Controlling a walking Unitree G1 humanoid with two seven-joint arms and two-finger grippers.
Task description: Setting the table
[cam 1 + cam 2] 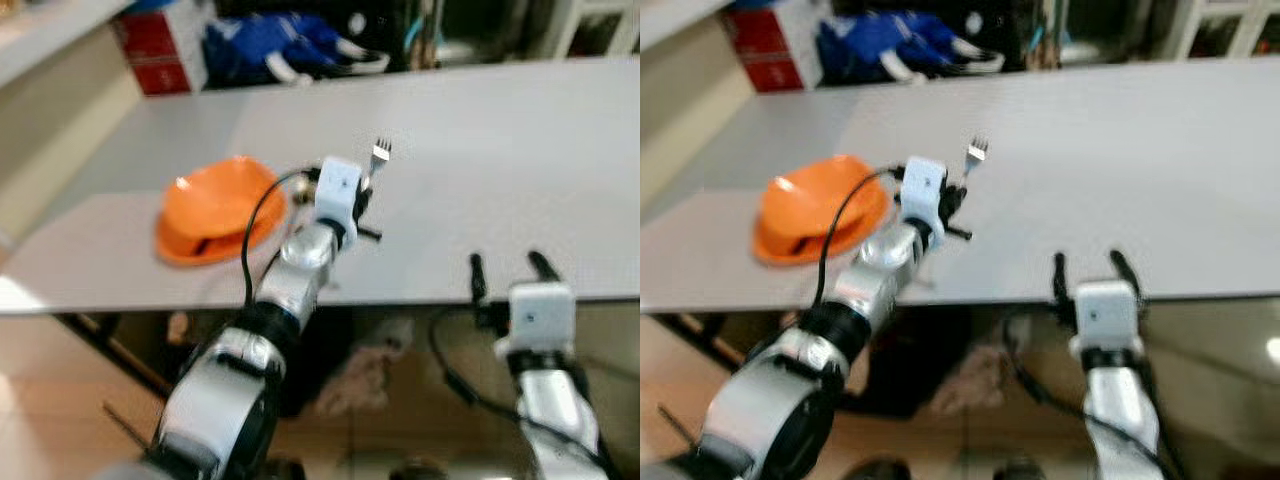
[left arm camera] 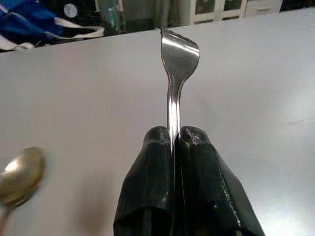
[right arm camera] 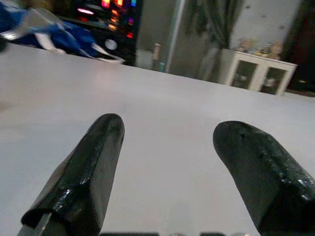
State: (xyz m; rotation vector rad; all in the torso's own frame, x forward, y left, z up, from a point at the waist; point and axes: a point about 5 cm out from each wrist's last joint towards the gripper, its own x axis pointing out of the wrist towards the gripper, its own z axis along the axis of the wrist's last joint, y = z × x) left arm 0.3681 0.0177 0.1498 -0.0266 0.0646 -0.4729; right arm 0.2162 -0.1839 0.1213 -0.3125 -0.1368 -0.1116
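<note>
While the wide grey table (image 1: 480,170) lies mostly bare, an orange bowl (image 1: 215,210) sits near its front left edge, likely marking one place setting. Just right of it, the left tool (image 2: 176,135) is clamped on a fork (image 2: 178,54) by the handle, prongs forward above the table, probably for laying beside the bowl. At the table's front edge, the right tool (image 3: 170,162) waits with fingers apart, holding nothing.

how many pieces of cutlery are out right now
2: a fork clamped roughly level in the left claw above the table, and a spoon beside it. Others may be hidden.
</note>
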